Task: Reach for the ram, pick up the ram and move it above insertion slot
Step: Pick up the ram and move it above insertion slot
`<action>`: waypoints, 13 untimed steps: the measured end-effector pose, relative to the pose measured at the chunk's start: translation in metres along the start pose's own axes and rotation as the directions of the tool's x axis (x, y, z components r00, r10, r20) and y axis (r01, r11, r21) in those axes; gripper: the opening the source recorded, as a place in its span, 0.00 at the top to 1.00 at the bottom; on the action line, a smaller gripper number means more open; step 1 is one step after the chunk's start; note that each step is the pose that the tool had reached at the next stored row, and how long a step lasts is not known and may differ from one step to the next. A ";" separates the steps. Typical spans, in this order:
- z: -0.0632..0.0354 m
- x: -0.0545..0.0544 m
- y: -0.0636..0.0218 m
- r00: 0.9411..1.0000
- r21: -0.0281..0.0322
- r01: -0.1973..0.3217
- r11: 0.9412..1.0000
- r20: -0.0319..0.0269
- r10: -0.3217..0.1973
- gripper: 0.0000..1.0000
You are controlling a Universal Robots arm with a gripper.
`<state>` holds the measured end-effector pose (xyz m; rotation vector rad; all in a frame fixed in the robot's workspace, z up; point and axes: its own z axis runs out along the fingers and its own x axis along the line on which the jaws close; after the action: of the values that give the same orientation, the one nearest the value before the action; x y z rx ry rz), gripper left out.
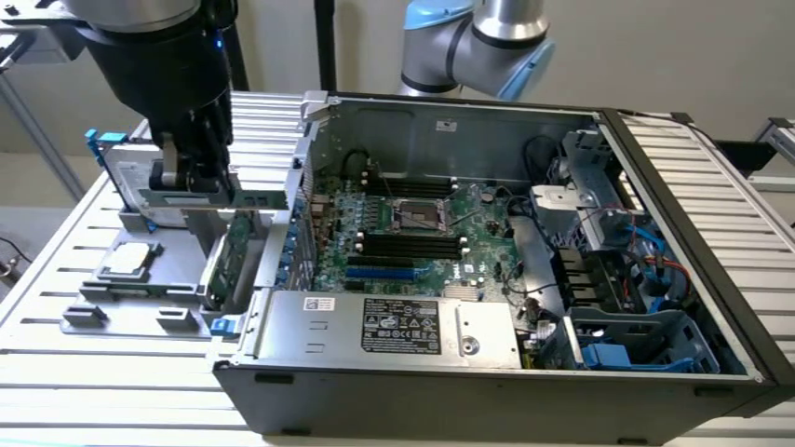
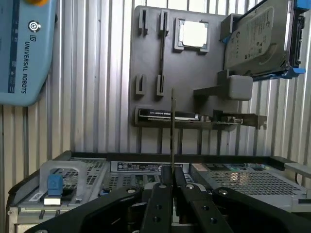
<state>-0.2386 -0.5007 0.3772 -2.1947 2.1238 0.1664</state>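
Note:
My gripper (image 1: 199,189) hangs above the grey holder plate (image 1: 125,293), outside the open computer case (image 1: 497,372) on the exterior view's left. It is shut on the ram (image 1: 255,199), a thin green stick held level above the plate. In the wrist view the ram (image 2: 173,126) shows edge-on as a thin dark line rising from between my closed fingers (image 2: 158,204), with the gripper (image 2: 173,187) clamped on its lower part. The black memory slots (image 1: 410,245) lie on the motherboard inside the case, well to the right of the ram in the exterior view.
On the holder plate (image 2: 146,58) sit a CPU (image 2: 193,34), a silver hard drive with blue rails (image 2: 257,39) and a green expansion card (image 1: 236,261). A second arm (image 1: 478,42) stands behind the case. The case wall (image 1: 298,168) rises between the ram and the motherboard.

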 end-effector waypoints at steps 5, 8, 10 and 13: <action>-0.0024 0.000 -0.0227 1.000 0.001 0.001 1.000 0.025 -0.001 0.87; -0.0039 0.001 -0.0362 0.999 0.001 0.001 1.000 0.034 -0.001 0.87; -0.0049 0.001 -0.0453 0.999 0.001 0.001 1.000 0.038 -0.001 0.87; -0.0063 0.001 -0.0590 0.999 0.001 0.001 1.000 0.041 -0.001 0.87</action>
<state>-0.1795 -0.5007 0.3823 -2.1729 2.1008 0.2077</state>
